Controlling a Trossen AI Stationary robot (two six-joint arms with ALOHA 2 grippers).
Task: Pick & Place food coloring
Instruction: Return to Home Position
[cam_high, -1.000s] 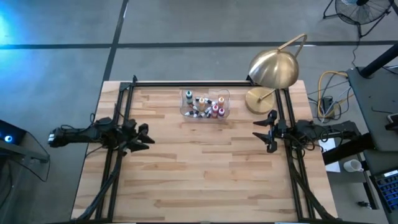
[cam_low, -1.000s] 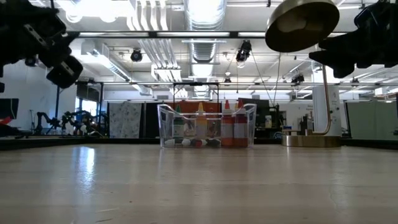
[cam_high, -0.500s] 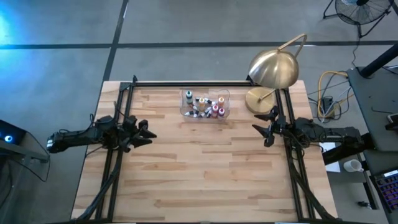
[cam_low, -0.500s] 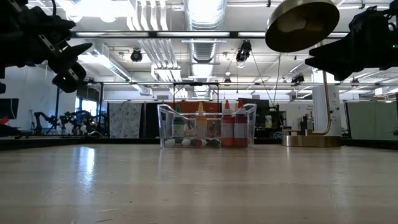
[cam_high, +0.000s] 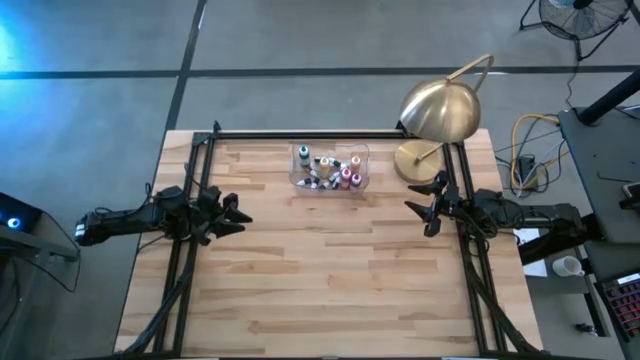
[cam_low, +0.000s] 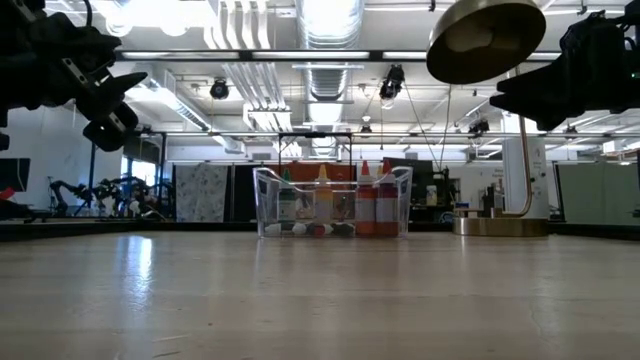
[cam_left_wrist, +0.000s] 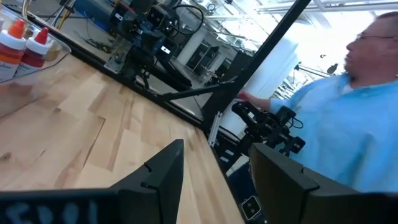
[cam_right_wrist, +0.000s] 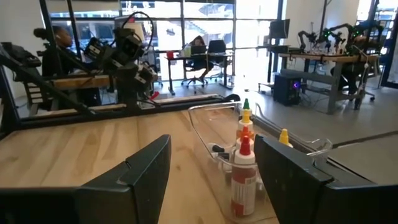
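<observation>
The food coloring bottles stand and lie inside a clear rectangular tub near the table's far edge, at its middle; in the low view the upright bottles show red and orange through the tub's wall. My left gripper hovers open above the table's left side. My right gripper hovers open above the right side. Both point toward the table's middle, well short of the tub. The right wrist view shows the bottles ahead between its fingers.
A brass desk lamp stands at the far right corner, its base close to my right gripper. A black frame runs along the far edge and both sides. A person in a light blue shirt is beyond the table.
Both grippers have moved a little toward the table's far edge, my left one also slightly toward the middle, then held still for the last half second. The tub and bottles have kept still.
</observation>
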